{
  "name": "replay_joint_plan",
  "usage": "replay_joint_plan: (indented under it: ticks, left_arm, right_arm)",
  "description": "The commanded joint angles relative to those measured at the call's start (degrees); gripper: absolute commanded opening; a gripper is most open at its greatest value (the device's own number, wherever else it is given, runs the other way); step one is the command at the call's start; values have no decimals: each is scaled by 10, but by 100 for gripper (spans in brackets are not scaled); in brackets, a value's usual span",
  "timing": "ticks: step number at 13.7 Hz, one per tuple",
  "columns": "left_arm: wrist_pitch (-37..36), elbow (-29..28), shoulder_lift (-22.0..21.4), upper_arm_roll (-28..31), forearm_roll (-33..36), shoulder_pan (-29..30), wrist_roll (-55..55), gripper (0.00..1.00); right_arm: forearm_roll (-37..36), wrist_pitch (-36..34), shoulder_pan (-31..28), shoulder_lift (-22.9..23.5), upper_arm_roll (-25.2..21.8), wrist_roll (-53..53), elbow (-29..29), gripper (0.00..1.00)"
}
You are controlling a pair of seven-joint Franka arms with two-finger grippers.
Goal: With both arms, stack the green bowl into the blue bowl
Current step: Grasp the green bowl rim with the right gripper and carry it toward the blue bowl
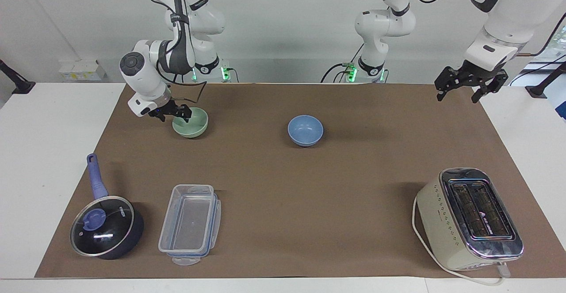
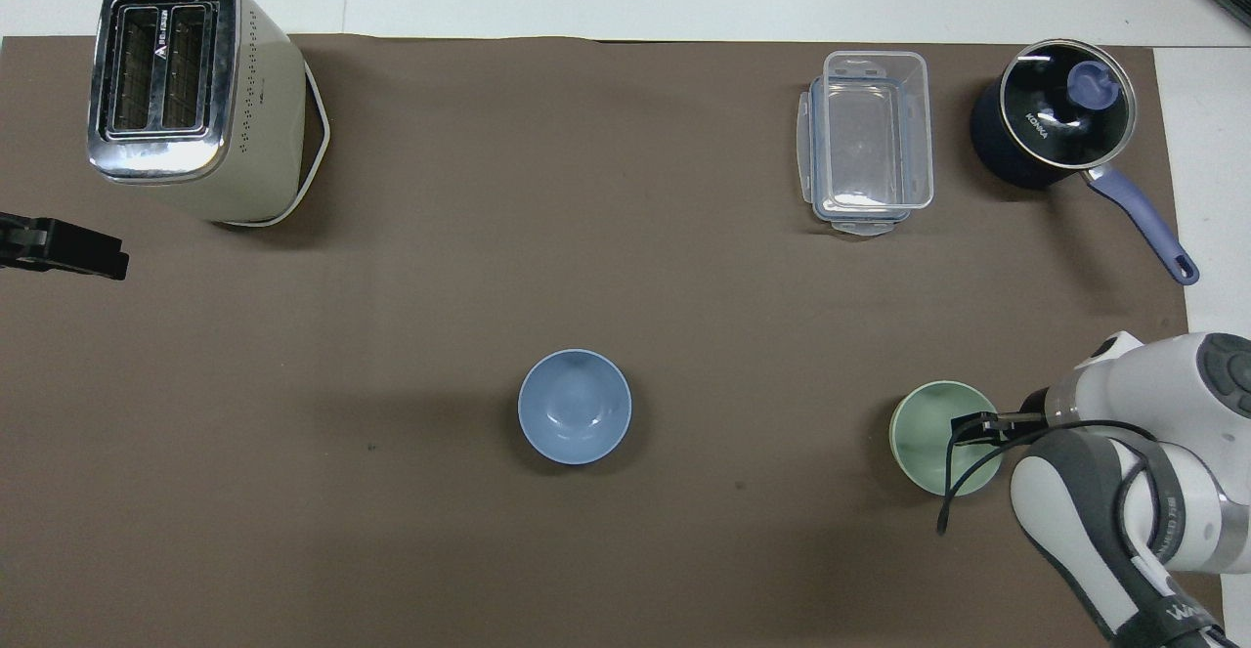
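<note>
The green bowl sits upright on the brown mat at the right arm's end of the table; it also shows in the overhead view. The blue bowl sits upright near the middle of the mat, about as near to the robots as the green one, and shows in the overhead view. My right gripper is low at the green bowl's rim, on the side toward the table's end; it also shows in the overhead view. My left gripper is open and empty, waiting raised over the mat's corner at the left arm's end.
A cream toaster stands farthest from the robots at the left arm's end. A clear rectangular container and a dark blue saucepan with glass lid stand farthest from the robots at the right arm's end.
</note>
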Motion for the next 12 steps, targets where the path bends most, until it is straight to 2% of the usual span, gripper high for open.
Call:
replay_joint_plan:
  ticks: [1,3,4,6,7,8,12]
  left_arm:
    - [-6,3,-2,-6,8,8,-1,100]
    - [-6,3,-2,-6,9,8,-1,100]
    - [-6,3,-2,-6,9,8,-1,100]
    - [-7,3,-2,-6,9,8,-1,100]
    - [-6,3,-2,-6,8,8,-1,100]
    - [-6,3,-2,-6,9,8,-1,100]
    - [-6,3,-2,-6,9,8,-1,100]
  right_arm:
    - [2,5,-6,-8,3,-15,-11,91]
    - [2,4,-6,-1,3,-16,-13,84]
    - [2,4,-6,-1,3,-16,-13,74]
    - [2,1,-6,-1,3,-16,-13,42]
    - [2,-2,-7,-1,3,-16,-12,18]
    - [3,-9,-6,0,3,-15,-10,0]
    - [3,-30,1,-7,4,-11,9,0]
